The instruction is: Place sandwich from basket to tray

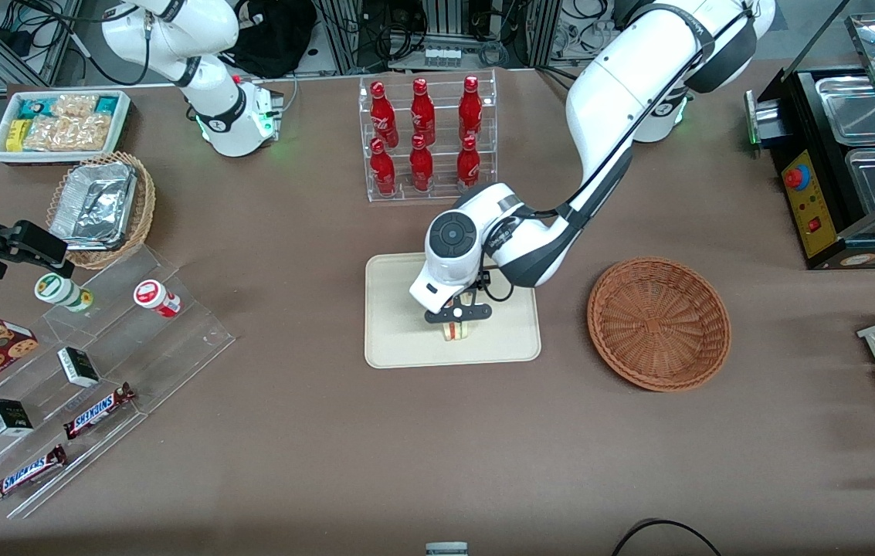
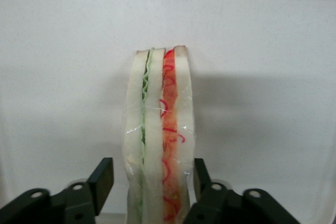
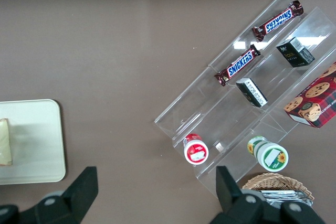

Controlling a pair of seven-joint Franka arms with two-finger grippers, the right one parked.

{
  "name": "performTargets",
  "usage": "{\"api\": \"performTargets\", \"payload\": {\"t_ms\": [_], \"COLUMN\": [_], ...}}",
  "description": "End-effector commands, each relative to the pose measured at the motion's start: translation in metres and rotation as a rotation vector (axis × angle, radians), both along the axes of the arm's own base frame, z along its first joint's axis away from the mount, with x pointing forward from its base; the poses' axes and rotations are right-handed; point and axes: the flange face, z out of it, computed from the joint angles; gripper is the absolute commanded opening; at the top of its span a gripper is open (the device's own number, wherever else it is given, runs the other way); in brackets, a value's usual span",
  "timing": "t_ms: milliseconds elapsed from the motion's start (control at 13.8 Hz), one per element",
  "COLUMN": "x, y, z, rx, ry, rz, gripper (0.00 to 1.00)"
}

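**Sandwich on the tray, fingers on both sides**

The sandwich (image 2: 160, 135) stood on its edge on the cream tray (image 1: 398, 340). It had pale bread with green and red layers and a clear wrap. The gripper (image 1: 458, 326) was low over it. One black finger (image 2: 102, 182) was on each side of the sandwich, very close to the wrap, but they were not squeezing it and had let go.

From the sandwich, the brown basket (image 1: 659, 323) sat on the table at about 3 o'clock, apart from the tray, with nothing in it. The rack of red bottles (image 1: 425, 135) stood at about 12 o'clock
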Motion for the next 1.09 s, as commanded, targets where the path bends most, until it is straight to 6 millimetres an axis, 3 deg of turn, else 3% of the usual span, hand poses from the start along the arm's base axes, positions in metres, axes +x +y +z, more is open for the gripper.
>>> {"api": "performTargets", "payload": {"t_ms": [0,218,363,508,653,726,871,1016], "x": [0.005,0.005,0.028,0.028,0.039,0.045,0.050,0.046], "y": [-0.001,0.011,0.049,0.070,0.117,0.154,0.212,0.262], "z": [0.040,0.095,0.141,0.187,0.237,0.266,0.303,0.328], "rx": [0.000,0.030,0.042,0.040,0.066,0.093,0.113,0.151], "ry": [-0.054,-0.070,-0.095,-0.087,-0.110,-0.118,-0.091,-0.039], "rz": [0.020,0.038,0.103,0.147,0.249,0.310,0.366,0.291], "gripper": [0.99,1.00,1.00,1.00,1.00,1.00,1.00,1.00]}}
